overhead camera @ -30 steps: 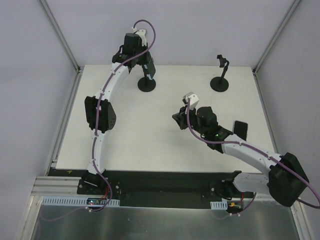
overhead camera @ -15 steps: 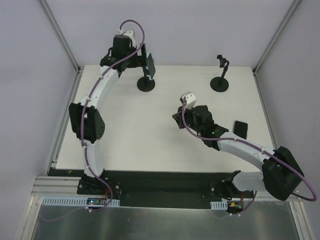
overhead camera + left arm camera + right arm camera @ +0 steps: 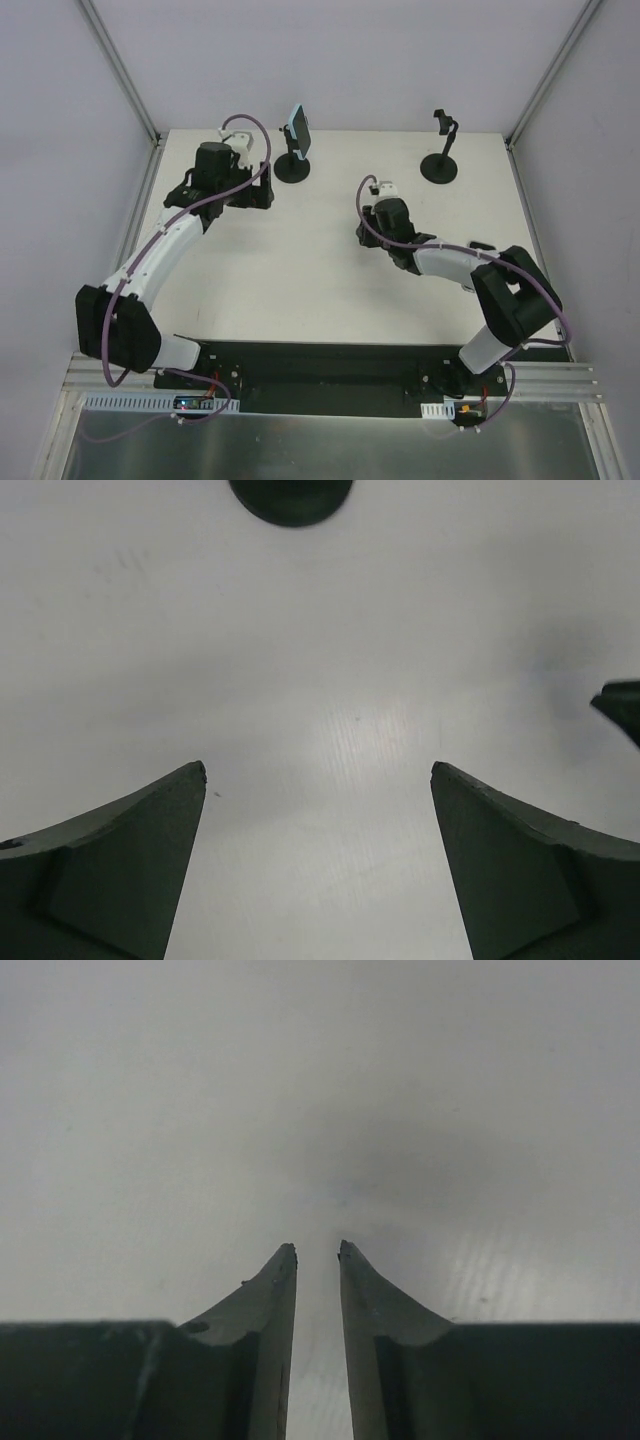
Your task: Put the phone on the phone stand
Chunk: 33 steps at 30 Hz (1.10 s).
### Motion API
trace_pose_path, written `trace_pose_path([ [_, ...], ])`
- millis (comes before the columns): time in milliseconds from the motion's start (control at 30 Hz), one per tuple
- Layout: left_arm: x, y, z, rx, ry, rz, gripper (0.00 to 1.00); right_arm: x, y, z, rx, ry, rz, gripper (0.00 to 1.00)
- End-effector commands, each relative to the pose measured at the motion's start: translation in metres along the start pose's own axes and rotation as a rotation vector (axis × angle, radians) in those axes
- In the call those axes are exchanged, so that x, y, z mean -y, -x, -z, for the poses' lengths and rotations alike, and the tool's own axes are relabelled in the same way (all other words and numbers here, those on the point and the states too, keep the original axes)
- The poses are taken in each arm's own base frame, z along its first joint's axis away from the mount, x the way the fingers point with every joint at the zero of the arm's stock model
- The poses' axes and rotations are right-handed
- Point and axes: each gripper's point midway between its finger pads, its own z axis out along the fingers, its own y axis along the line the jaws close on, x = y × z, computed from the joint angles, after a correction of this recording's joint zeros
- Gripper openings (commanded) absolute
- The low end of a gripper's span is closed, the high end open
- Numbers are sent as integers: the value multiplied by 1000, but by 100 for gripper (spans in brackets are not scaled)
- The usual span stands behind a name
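Phone (image 3: 297, 128) seems to rest on the stand (image 3: 292, 170); left hand (image 3: 318, 775), nearest the stand, is wide open, holding nothing.

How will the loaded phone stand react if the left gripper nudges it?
Probably top-heavy: the phone sits high on the phone stand, thin stem over a small round base, so a high push may tip it. A low push would likely slide it across the smooth table.

Smooth matt table (image 3: 350, 680), matt black stand (image 3: 292, 168)
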Motion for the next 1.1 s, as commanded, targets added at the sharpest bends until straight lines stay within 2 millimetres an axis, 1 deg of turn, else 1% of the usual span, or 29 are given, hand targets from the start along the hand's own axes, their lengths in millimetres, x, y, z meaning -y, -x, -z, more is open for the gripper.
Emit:
trace_pose_path([
  [0,52,-17,-1,-95,-287,69,91,38,30,2,46,-34,-232,43],
  [33,63,-19,1,-106,-332,89,90,62,36,4,63,-76,-280,52],
  [67,70,-21,1,-118,-364,110,90,70,47,8,88,-85,-307,61],
  [100,81,-24,4,-132,-416,137,90,79,49,10,81,-102,-326,86],
  [133,90,-28,5,-143,-443,136,90,96,73,14,121,-132,-341,94],
  [167,96,-31,4,-157,-461,137,90,106,83,18,132,-154,-343,100],
  [200,102,-36,4,-175,-483,136,90,117,87,22,118,-184,-347,97],
  [233,111,-40,6,-189,-506,128,90,140,117,30,177,-220,-366,96],
  [300,118,-44,5,-210,-531,136,90,162,136,38,200,-247,-413,96],
  [333,123,-45,7,-220,-555,139,90,181,149,44,229,-244,-461,96],
  [367,124,-44,8,-223,-563,143,90,187,171,48,270,-223,-479,97],
  [433,125,-42,9,-219,-570,145,91,202,194,51,319,-199,-521,97],
  [467,126,-40,12,-210,-575,138,91,215,215,50,358,-190,-565,97],
  [500,126,-40,13,-206,-575,134,91,217,223,46,359,-152,-584,97],
  [533,125,-39,13,-200,-574,130,91,228,233,45,373,-142,-618,98],
  [567,124,-37,14,-186,-566,116,91,236,228,28,349,-131,-698,99],
  [600,122,-36,14,-180,-558,113,91,232,248,27,379,-66,-721,99],
  [633,121,-36,13,-178,-550,109,91,236,253,23,391,-34,-746,99],
  [667,119,-36,13,-172,-542,104,91,239,248,7,372,-8,-813,96],
  [700,117,-36,12,-173,-538,108,91,237,262,6,394,32,-819,95],
  [733,117,-36,11,-176,-539,112,91,241,255,-6,379,36,-846,94],
  [800,118,-37,9,-189,-549,124,91,244,260,-13,402,59,-898,91],
  [833,118,-40,7,-199,-549,128,91,247,257,-21,399,60,-914,90],
  [867,118,-41,6,-208,-553,135,91,248,257,-24,397,62,-922,85],
  [933,120,-43,4,-221,-565,144,91,251,258,-30,408,73,-928,81],
  [967,121,-46,1,-235,-566,150,91,253,258,-33,414,73,-931,77],
  [1000,121,-46,1,-236,-570,153,91,254,261,-33,433,76,-931,76],
  [1033,122,-47,1,-240,-572,153,91,257,259,-38,432,77,-940,76],
  [1067,122,-47,0,-242,-572,155,91,256,265,-37,444,86,-933,74],
])
